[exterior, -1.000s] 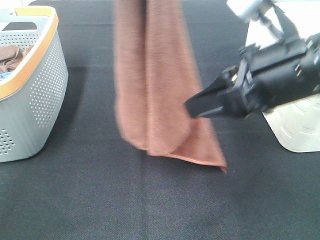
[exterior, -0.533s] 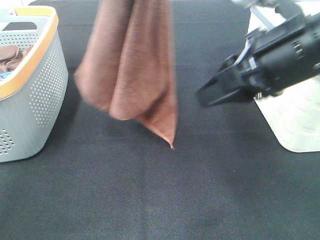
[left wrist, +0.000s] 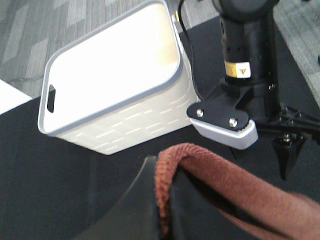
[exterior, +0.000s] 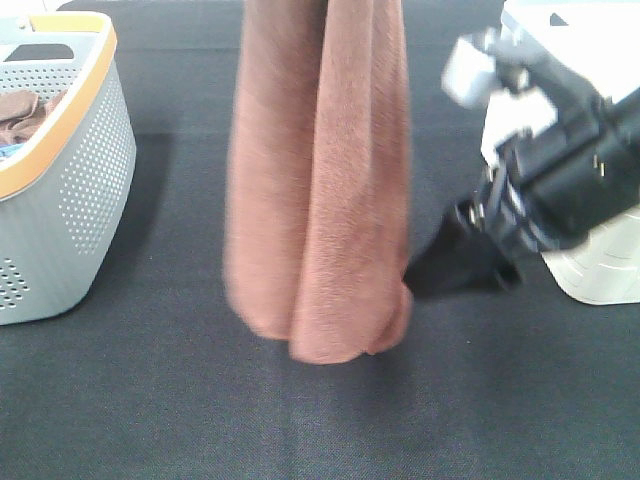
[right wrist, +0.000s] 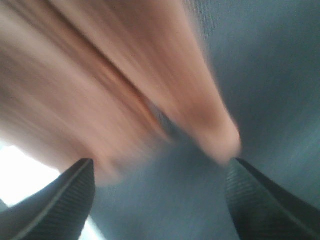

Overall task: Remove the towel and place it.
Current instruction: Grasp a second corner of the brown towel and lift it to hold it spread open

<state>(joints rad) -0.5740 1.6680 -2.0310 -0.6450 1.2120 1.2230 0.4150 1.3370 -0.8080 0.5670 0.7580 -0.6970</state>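
Above the middle of the black tabletop (exterior: 300, 430) the towel (exterior: 320, 190) hangs in long rust-brown folds. Its upper part runs out of the high camera's view, and its rounded lower end hangs clear of the cloth, as far as I can tell. My left gripper (left wrist: 165, 215) is clamped on it: in my left wrist camera the plush hem is pinched between my two dark fingers and drapes away over one of them.

My right gripper (right wrist: 160, 167) has its jaws wide apart and holds nothing. From above, its black tips are right at the towel's lower right edge; whether they touch the fabric I cannot tell. In my right wrist camera the towel is a blurred orange-brown mass ahead of the two ribbed pads (right wrist: 65, 200), with dark tabletop showing between them.

At the left of the table stands a grey perforated basket (exterior: 70, 200) with an orange rim, well apart from the towel, with something brown (exterior: 25, 110) lying inside. At the right stands a white basket (left wrist: 125, 115) with a grey rim, just behind my right arm.
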